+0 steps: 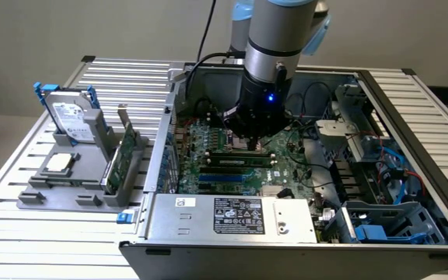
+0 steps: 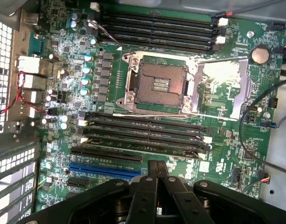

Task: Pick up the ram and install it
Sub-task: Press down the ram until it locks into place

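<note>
End effector (image 2: pixel 157 169) pressed together, empty, hovering over the motherboard (image 2: pixel 255 56); ram (image 1: pixel 240 156) looks seated in a memory slot, install apparently done.

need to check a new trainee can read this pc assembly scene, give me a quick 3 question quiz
1. True or false: the gripper has its fingers spread wide apart.
2. In the exterior view, what does the gripper hang over? A) the hard drive on the grey holder B) the motherboard inside the open case C) the power supply label
3. Fill in: in the wrist view, the CPU socket has its cover plate swung open and is ____ (empty / filled).

Key: 1 false, the fingers are shut together. 2 B. 3 empty.
</note>
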You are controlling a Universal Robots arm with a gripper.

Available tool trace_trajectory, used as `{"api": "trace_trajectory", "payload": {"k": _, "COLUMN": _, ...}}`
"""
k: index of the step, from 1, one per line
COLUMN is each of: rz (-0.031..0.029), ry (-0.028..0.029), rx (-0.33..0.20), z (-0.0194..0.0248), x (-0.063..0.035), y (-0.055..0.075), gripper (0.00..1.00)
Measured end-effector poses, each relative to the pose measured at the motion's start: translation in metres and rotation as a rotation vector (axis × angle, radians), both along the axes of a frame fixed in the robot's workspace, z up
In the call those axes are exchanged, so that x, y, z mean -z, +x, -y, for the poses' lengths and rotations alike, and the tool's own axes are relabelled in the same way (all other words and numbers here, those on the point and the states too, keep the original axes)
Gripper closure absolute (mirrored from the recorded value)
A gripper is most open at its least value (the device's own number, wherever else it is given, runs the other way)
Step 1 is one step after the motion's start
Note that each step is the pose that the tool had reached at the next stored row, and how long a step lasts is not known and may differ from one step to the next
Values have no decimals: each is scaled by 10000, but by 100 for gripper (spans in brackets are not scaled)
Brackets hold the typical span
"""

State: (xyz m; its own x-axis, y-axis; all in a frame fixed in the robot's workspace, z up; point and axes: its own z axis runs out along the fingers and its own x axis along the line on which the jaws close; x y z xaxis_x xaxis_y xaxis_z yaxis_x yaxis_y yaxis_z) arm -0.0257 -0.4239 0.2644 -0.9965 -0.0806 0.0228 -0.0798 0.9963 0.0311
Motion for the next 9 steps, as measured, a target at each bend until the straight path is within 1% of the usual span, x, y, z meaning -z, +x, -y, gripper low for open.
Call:
{"api": "trace_trajectory", "payload": {"k": 3, "rz": -1, "ry": -16, "rx": 442, "z": 0, "x": 1, "y": 0, "gripper": 89}}
{"api": "trace_trajectory", "payload": {"k": 9, "rz": 0, "ry": -20, "rx": 485, "z": 0, "x": 0, "y": 0, "gripper": 89}}
